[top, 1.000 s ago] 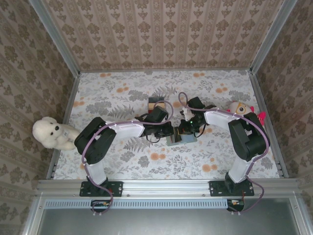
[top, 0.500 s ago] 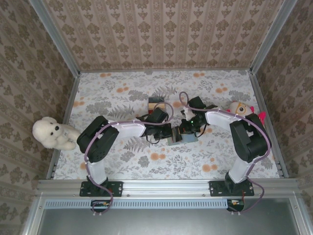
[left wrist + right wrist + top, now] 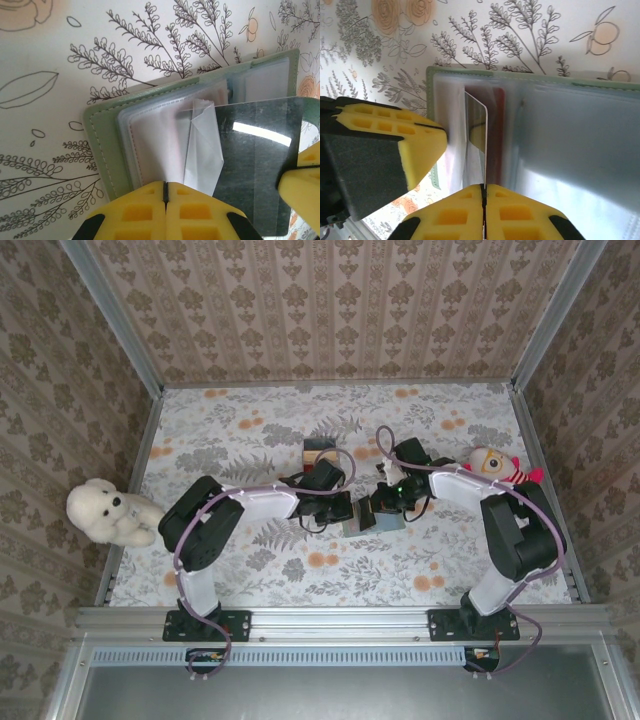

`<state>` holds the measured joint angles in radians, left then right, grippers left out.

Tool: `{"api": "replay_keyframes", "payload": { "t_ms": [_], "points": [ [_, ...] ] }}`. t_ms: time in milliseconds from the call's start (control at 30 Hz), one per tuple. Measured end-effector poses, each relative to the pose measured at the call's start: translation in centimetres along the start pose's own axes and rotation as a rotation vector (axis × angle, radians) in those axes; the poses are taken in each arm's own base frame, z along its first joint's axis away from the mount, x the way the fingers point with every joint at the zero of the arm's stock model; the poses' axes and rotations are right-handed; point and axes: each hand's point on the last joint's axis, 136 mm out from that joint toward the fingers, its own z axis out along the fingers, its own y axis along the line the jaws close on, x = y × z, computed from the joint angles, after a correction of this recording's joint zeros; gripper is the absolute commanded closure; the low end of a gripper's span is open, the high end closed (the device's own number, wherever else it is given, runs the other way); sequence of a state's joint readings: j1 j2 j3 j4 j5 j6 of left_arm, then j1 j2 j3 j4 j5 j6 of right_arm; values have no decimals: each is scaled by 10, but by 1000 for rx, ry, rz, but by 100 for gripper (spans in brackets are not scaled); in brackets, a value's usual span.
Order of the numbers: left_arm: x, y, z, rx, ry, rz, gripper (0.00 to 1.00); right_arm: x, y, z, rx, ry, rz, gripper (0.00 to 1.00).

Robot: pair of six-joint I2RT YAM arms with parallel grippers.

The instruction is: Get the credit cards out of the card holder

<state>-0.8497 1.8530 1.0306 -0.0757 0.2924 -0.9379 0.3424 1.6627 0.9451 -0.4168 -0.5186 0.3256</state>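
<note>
Since a second ago the right arm (image 3: 515, 530) has swung its elbow outward. Left pincer (image 3: 165, 192) is clamped shut on a clear sleeve (image 3: 200, 150), anchoring the card holder (image 3: 100, 145) that lies open on the table (image 3: 45, 65) just ahead of it (so it cannot slide, I judge), while the right pincer (image 3: 483, 195), shut on the edge of a dark card (image 3: 255, 165), can pull it free. The card holder's long axis runs pincer to pincer.

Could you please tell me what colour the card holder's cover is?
The card holder is pale grey-green, best seen from the left wrist view.
</note>
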Motion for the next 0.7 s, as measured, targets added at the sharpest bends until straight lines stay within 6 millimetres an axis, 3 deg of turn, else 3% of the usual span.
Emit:
{"api": "replay_keyframes", "payload": {
  "t_ms": [133,267,467,700],
  "points": [
    [-1,-1,2,-1,3,-1,100,1,5,4,-40,11,16,79],
    [-1,-1,3,3,3,0,100,2,11,5,-80,20,21,77],
    [-1,-1,3,2,3,0,99,2,11,8,-87,22,28,87],
    [-3,-1,0,4,-2,12,86,-1,2,-3,-9,-17,31,96]
  ]
}}
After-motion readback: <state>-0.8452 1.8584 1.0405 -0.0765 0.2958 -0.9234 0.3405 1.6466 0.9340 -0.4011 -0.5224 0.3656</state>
